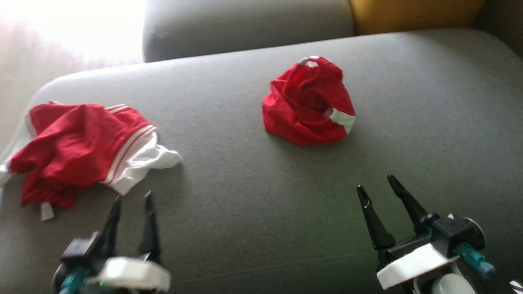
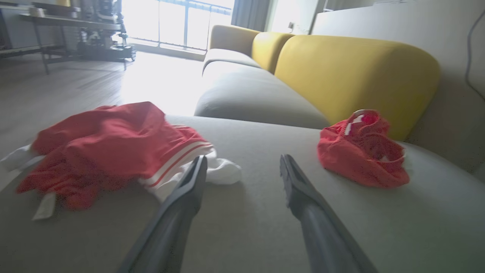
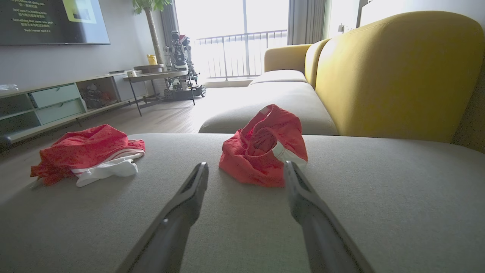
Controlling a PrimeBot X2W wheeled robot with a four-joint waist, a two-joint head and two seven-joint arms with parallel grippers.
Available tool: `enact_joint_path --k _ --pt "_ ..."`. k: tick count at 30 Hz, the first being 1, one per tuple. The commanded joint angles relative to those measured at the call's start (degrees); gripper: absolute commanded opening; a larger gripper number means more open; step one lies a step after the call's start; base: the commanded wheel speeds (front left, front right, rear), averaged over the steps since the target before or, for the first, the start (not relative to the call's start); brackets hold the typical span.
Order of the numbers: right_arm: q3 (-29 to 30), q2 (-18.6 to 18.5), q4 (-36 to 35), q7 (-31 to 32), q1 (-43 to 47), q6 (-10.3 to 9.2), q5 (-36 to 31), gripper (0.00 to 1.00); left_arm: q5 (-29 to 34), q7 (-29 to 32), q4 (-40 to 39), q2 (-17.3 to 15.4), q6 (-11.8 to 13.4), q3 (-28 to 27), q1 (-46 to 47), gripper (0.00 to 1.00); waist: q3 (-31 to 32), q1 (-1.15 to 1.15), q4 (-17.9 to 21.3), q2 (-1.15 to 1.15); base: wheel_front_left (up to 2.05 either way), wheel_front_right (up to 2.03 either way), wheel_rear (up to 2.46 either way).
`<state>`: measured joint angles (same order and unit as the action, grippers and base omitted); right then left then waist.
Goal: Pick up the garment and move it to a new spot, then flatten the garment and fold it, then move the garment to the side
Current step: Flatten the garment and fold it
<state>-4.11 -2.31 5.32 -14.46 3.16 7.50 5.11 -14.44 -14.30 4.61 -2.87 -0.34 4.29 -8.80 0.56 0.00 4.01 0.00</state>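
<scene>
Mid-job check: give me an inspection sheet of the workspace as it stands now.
Surface: grey sofa seat, flat.
Job's things: red garment crumpled mid-seat; red-and-white garment crumpled at the seat's left edge; the two lie apart.
Clutter: nothing seen.
Grippers: left gripper and right gripper low over the near seat, jaws open, holding nothing.
Cables: wall cable behind the sofa.
Surroundings: yellow backrest, TV, low cabinet, bright window.

Strong daylight from the window [image 3: 231, 38] blows out the head view's upper left (pure glare); frames slightly soft, wrist-view edges bent.
</scene>
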Motion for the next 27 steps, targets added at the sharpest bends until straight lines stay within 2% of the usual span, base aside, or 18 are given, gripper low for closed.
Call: enact_joint_path --k 1,3,11,16,27 --pt "-1.2 -0.6 -2.3 -0.5 -2.1 -0.01 0.0 1.0 0.0 -0.7 -1.4 0.0 -0.6 -0.3 5.7 1.0 -1.4 0.0 1.9 0.0 0.0 0.0 0.0" --pt "-0.9 -0.6 -2.4 -0.5 -2.7 -0.01 0.1 1.0 0.1 -0.7 0.8 0.0 -1.8 2.7 10.1 1.0 -2.8 0.0 4.4 0.0 0.0 0.0 0.0" --pt "-0.5 -0.6 -4.5 -0.5 -6.1 -0.01 2.2 1.0 2.5 -0.7 10.8 0.0 -4.5 7.2 25.1 1.0 -9.5 0.0 11.7 0.0 0.0 0.0 0.0" --pt "0.0 -0.6 -5.3 -0.5 -7.6 -0.01 3.3 1.0 3.6 -0.6 16.8 -0.2 -5.8 10.0 32.6 1.0 -13.2 0.0 14.5 0.0 0.0 0.0 0.0" --pt "0.3 -0.6 -5.6 -0.5 -10.2 -0.01 6.3 1.0 4.3 5.4 30.0 -0.1 -7.0 18.6 48.2 1.0 -19.0 0.0 20.0 0.0 0.0 0.0 0.0"
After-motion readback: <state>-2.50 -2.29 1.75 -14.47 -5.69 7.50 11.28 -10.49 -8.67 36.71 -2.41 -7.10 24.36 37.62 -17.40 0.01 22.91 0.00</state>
